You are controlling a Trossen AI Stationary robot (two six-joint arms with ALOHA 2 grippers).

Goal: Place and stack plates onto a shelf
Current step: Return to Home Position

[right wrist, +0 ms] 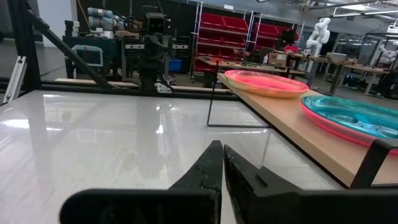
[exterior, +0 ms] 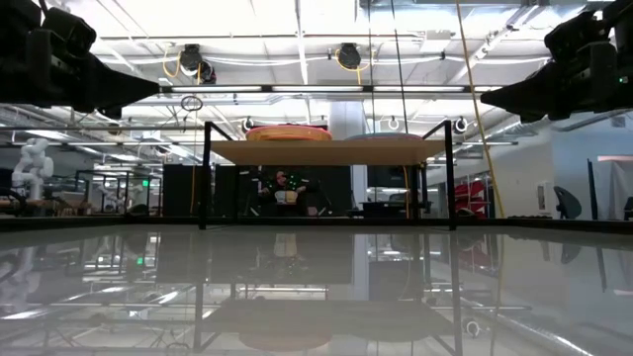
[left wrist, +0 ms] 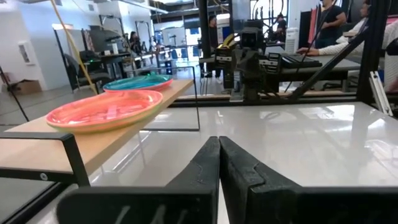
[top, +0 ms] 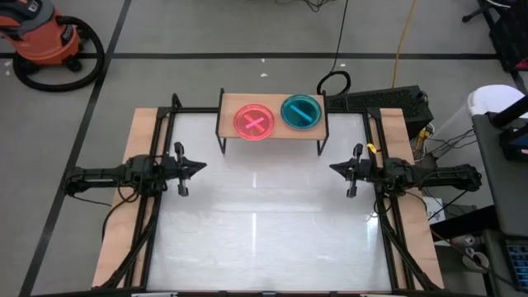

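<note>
The shelf, a light-wood board on black legs, stands at the table's far edge. Two plate stacks rest on it: a pink-topped one toward the left end and a teal-topped one toward the right end, with pink showing beneath the teal in the right wrist view. My left gripper hovers shut over the table's left side. My right gripper hovers shut over the right side. Both point at each other and hold nothing.
The white tabletop spreads between the arms. Black frame rails run along both sides. A cluttered desk stands right of the table, an orange vacuum on the floor far left. People sit in the room behind.
</note>
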